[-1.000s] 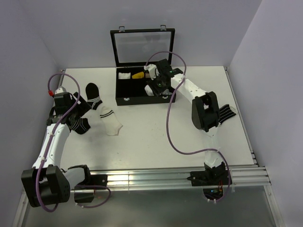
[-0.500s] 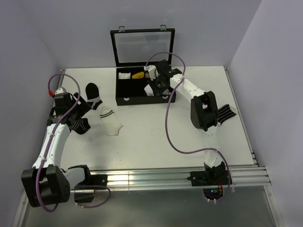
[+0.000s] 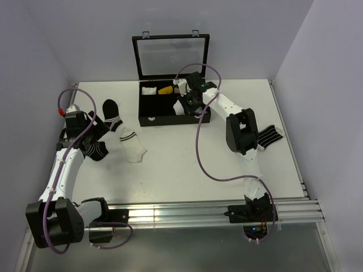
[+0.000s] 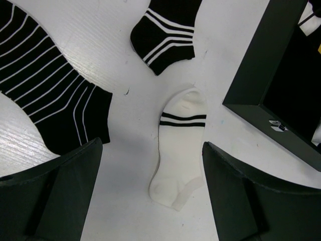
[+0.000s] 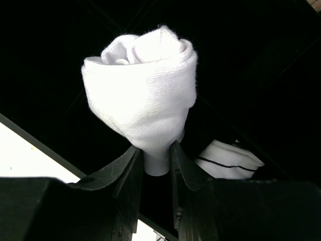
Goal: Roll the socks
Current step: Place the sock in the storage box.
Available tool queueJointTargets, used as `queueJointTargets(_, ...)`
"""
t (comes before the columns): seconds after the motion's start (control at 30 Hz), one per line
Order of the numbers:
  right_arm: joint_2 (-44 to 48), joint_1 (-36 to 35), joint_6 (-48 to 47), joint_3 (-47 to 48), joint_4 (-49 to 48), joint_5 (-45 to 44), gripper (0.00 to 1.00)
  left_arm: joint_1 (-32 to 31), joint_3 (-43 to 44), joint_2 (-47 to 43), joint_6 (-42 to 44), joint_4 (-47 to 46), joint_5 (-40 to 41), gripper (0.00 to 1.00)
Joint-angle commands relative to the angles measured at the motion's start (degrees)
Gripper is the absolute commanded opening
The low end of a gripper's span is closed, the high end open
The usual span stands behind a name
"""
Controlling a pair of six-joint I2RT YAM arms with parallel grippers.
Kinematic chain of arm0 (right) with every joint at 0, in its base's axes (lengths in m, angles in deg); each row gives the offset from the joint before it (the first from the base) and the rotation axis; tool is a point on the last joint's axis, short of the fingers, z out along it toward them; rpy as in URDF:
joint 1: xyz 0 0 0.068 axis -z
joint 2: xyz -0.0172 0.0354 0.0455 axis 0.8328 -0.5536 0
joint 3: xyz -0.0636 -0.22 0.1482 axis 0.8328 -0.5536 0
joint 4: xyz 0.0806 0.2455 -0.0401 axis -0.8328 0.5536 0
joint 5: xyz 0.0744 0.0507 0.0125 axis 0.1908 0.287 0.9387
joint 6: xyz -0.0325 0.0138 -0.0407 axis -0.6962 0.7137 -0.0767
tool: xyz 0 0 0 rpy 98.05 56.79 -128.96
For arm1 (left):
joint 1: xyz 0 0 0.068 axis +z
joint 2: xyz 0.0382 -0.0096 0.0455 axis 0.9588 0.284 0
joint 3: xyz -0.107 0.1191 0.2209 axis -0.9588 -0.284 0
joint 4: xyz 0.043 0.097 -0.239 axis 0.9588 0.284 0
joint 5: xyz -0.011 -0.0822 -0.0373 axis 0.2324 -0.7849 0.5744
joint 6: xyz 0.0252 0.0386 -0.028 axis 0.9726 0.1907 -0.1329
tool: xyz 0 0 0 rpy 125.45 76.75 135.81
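Right gripper [image 5: 155, 156] narrowed, one rolled sock [image 5: 143, 95] pinched

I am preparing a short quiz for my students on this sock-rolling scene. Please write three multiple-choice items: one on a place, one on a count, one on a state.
1. Where is the right hand?
A. at the open black box
B. over the near rail
C. beside the left arm's base

2. How many black socks with white stripes lie on the table left of the box?
A. one
B. two
C. four

3. What is the state of the left hand?
A. shut on a black sock
B. shut on a white sock
C. open, holding nothing

Answers:
1 A: the top view shows it at the box, pinching a rolled white sock.
2 B: both show in the left wrist view.
3 C: its jaws stand wide apart above the table.
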Motion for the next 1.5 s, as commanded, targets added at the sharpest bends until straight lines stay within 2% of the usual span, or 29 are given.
queueJointTargets(0.0,-2.0,0.4,0.0,-0.3,9.9,-2.8,0.22,0.4,-0.3,-0.4,0.2,-1.7,-0.5,0.86)
queueJointTargets(0.1,2.1,0.4,0.7,-2.2,7.3,-1.2,0.34,0.4,-0.3,-0.5,0.2,-1.9,-0.7,0.86)
queueJointTargets(0.27,7.9,0.3,1.9,-2.9,2.2,0.5,0.45,0.4,-0.3,-0.7,0.2,-1.8,-0.6,0.86)
queueJointTargets(0.5,12.5,-0.1,2.9,-7.6,-7.0,2.1,0.49,0.4,-0.4,-0.7,0.2,-1.8,-0.6,0.86)
queueJointTargets(1.03,10.8,-1.7,8.8,-8.8,-22.2,0.0,0.51,0.4,-0.5,-1.0,0.3,-2.7,-0.2,0.86)
queueJointTargets(1.2,6.6,-2.7,8.4,-4.4,-21.3,0.1,0.52,0.4,-0.9,-0.7,0.4,-3.3,-0.4,0.86)
queueJointTargets(1.47,-0.8,-3.3,7.8,2.7,-13.7,-2.2,0.52,0.4,-0.9,0.8,0.4,-3.8,-0.8,0.86)
